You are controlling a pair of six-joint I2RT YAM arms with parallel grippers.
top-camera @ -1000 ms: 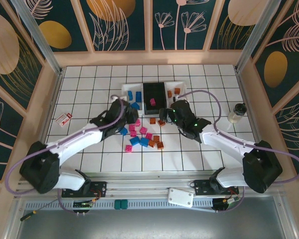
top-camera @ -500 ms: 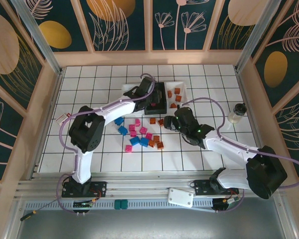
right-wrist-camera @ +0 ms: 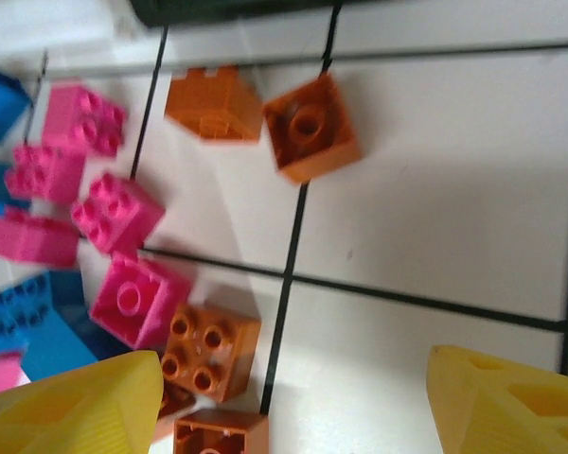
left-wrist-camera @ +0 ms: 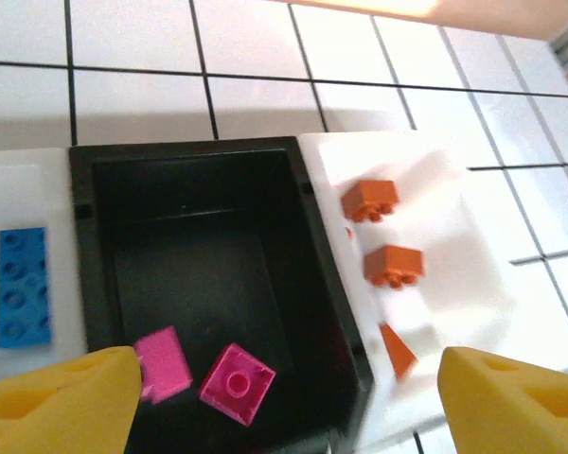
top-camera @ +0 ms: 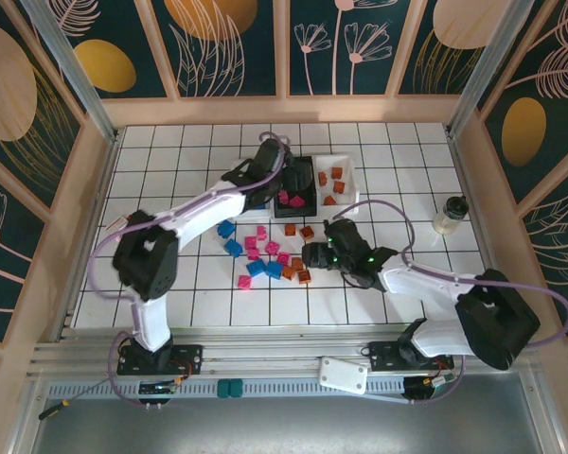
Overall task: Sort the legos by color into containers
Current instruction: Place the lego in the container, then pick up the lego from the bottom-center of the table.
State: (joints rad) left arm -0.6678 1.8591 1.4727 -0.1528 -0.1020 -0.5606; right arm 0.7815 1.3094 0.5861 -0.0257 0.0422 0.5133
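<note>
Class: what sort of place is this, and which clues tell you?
Probably a robot test cell: left arm and right arm bolted to a rail, a gridded table walled by patterned panels, trays of bricks.

You count one black tray (left-wrist-camera: 204,241) and two white trays (left-wrist-camera: 459,298). The black tray has two pink bricks (left-wrist-camera: 237,381), and the right white one has at least three orange bricks (left-wrist-camera: 395,264).

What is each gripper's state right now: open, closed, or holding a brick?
Left gripper: open, empty, above the black tray.
Right gripper: open, empty, above loose legos.
</note>
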